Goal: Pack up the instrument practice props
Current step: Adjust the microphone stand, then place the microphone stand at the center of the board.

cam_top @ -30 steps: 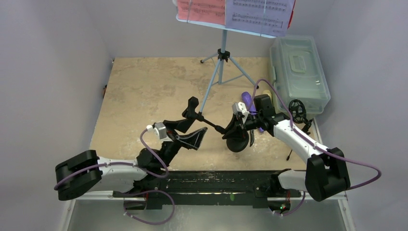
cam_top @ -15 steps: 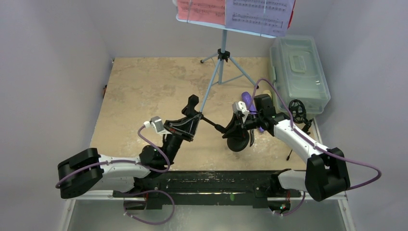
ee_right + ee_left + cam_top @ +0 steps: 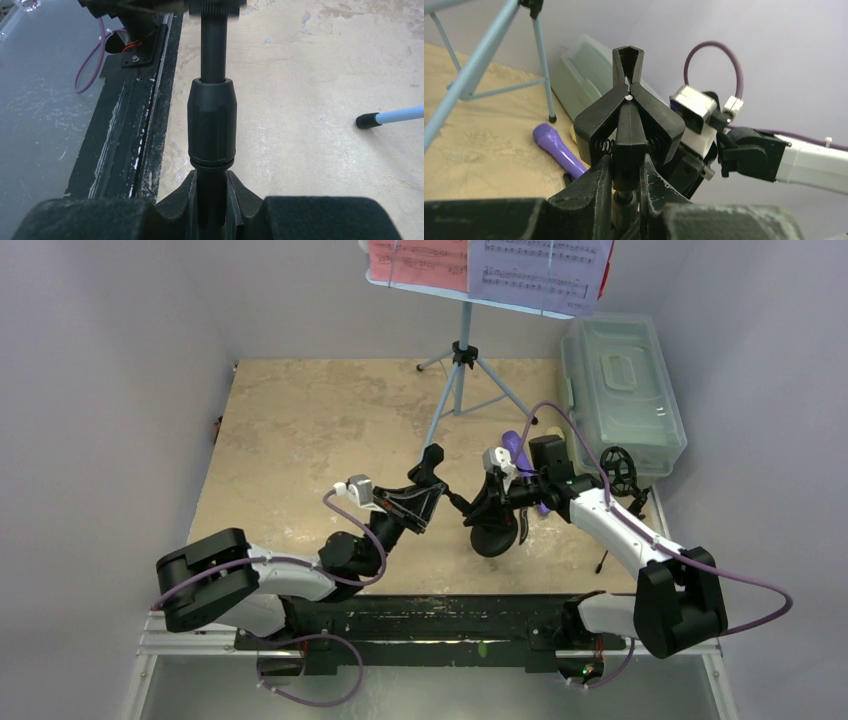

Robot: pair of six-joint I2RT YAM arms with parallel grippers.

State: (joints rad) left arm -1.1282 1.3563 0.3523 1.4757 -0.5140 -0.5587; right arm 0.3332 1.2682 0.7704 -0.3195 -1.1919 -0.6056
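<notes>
Holds the black pole [image 3: 211, 120] lengthwise between both, with the left gripper [image 3: 626, 192] clamped just under its clip [image 3: 628, 112] and the right gripper [image 3: 214, 197] clamped on the shaft near the round base [image 3: 493, 539].

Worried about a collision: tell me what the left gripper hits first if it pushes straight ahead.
Beyond the mic clip it holds, probably the right gripper, close ahead on the same pole; the gap is unclear.
</notes>
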